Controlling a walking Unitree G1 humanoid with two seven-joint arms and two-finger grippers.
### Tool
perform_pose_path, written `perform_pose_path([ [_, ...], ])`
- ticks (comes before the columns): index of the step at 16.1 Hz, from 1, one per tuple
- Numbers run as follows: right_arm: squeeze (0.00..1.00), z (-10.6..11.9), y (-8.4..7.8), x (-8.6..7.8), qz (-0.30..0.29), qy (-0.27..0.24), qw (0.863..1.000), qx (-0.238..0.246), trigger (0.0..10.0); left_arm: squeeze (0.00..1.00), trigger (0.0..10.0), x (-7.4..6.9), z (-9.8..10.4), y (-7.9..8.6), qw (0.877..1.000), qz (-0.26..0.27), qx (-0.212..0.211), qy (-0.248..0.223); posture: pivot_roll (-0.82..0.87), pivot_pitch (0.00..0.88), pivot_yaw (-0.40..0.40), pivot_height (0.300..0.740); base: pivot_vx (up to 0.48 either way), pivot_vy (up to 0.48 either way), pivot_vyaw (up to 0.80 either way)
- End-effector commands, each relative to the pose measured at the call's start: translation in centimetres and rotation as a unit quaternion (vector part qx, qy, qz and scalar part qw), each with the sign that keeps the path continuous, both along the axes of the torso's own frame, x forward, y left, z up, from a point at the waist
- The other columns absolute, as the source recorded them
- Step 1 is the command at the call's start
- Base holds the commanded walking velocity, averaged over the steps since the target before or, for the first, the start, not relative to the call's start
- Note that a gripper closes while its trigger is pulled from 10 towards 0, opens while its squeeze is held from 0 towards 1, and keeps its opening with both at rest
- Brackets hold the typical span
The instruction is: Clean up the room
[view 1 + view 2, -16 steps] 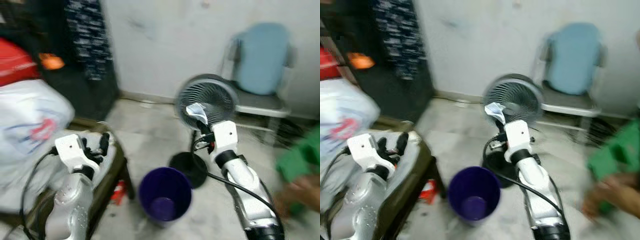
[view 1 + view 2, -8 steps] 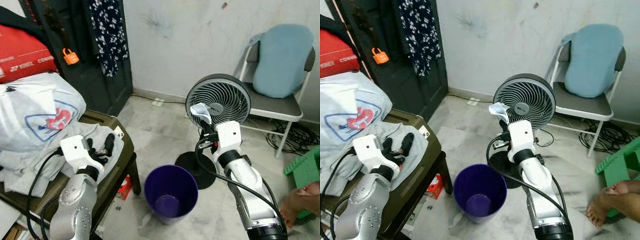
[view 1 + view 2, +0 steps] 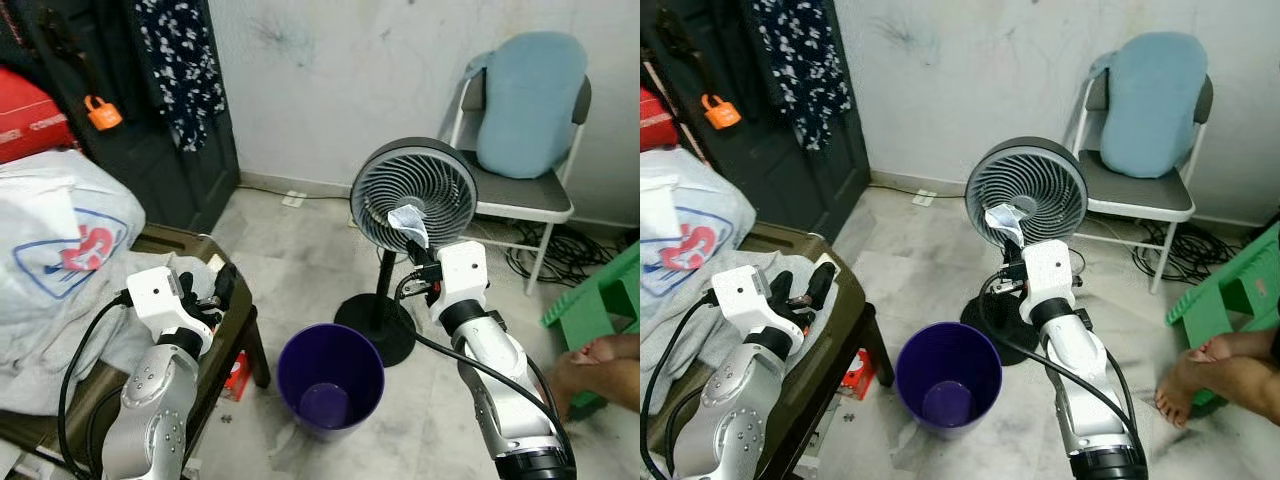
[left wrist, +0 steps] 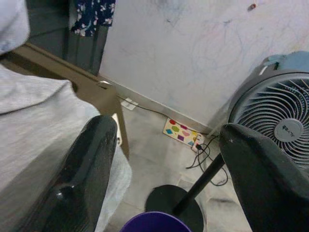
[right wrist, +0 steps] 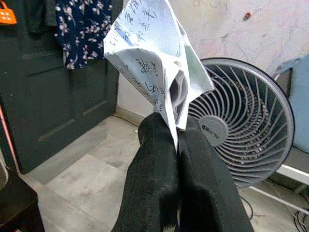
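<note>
A crumpled printed paper (image 3: pixel 409 220) is pinched in my right gripper (image 5: pixel 170 145), held up in front of the standing fan (image 3: pixel 402 195). In the right wrist view the paper (image 5: pixel 153 55) sticks up from the shut black fingers (image 5: pixel 154 193). A purple bin (image 3: pixel 331 378) stands on the floor below and to the left of that gripper. My left gripper (image 3: pixel 205 287) is open over the grey cloth (image 3: pixel 60 325) on the dark table (image 3: pixel 215 345), holding nothing.
A folding chair (image 3: pixel 520 150) with a blue cushion stands by the back wall, cables (image 3: pixel 535 262) under it. A person's foot (image 3: pixel 1205 375) and a green stool (image 3: pixel 595 300) are at the right. A white bag (image 3: pixel 60 235) and black door (image 3: pixel 130 110) lie left.
The camera has swung a little, shifting the scene. Both arms keep their poses; the right gripper still holds the paper in front of the fan.
</note>
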State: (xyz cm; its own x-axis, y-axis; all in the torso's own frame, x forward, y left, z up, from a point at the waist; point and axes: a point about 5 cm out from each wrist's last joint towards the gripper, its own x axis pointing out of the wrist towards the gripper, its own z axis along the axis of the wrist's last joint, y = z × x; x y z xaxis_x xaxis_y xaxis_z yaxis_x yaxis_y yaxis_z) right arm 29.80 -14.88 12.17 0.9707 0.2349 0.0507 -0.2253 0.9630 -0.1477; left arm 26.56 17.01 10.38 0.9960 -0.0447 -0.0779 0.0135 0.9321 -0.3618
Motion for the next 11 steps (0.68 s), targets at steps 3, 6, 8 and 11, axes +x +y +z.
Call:
perform_pose_path([
  [3, 0.00, 0.14, 0.18, 0.16, 0.003, 0.000, 1.000, 0.004, 10.0, 0.00, 10.0, -0.02, 0.38, 0.06, 1.000, -0.003, 0.002, -0.007, -0.06, 0.012, 0.011, 0.740, 0.180, 0.000, 0.00],
  [6, 0.00, 0.10, 0.18, 0.15, 0.002, 0.001, 1.000, 0.005, 10.0, 0.00, 10.0, -0.01, 0.40, 0.05, 1.000, -0.006, 0.001, -0.008, -0.06, 0.013, 0.013, 0.740, 0.282, 0.000, 0.00],
  [8, 0.00, -0.01, 0.07, 0.14, 0.000, 0.005, 1.000, 0.006, 10.0, 0.00, 10.0, -0.01, 0.41, 0.03, 1.000, -0.007, 0.001, -0.008, -0.06, 0.013, 0.013, 0.740, 0.296, 0.000, 0.00],
  [11, 0.00, -0.08, 0.08, 0.10, 0.000, 0.006, 1.000, 0.005, 10.0, 0.00, 10.0, -0.05, 0.40, 0.02, 1.000, -0.008, 0.001, -0.008, -0.06, 0.014, 0.013, 0.740, 0.309, 0.000, 0.00],
])
